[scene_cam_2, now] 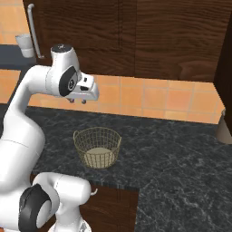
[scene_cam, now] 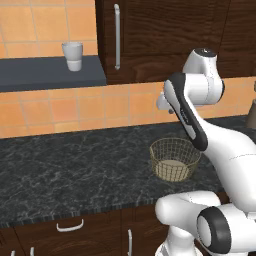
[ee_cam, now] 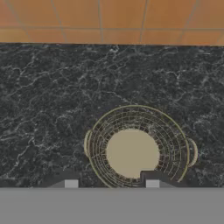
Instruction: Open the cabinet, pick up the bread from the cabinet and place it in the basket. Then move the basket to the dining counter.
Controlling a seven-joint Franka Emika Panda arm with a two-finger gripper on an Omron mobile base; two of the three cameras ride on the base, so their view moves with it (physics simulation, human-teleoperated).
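A black marbled worktop (scene_cam: 75, 170) runs along a wall of orange tiles (scene_cam: 60, 107), with brown drawers (scene_cam: 70, 232) and short curved handles below its front edge. Above the tiles hangs the dark brown cabinet (scene_cam: 160, 35), its door shut and its long silver bar handle (scene_cam: 116, 36) standing upright near the door's left edge. Left of it a dark grey shelf (scene_cam: 45, 72) carries 1 white cup (scene_cam: 72, 56). The basket (scene_cam: 175, 159) sits on the worktop near the front edge, upright, below the cabinet: a round tan wire-mesh bowl with a thin rim and a pale solid bottom, nothing inside it. From the hand view the basket (ee_cam: 136, 148) appears from above as rings of mesh around a pale disc, with 2 small loops at opposite sides of the rim. The bread cannot be seen; the shut door would hide anything in the cabinet. The end effector (scene_cam_2: 78, 100) hangs in the air above the basket, pointing down, well clear of it. Its 2 fingertips (ee_cam: 71, 183) stand apart with nothing between them, seemingly at a middling gap, though they sit at the very edge of the hand view.
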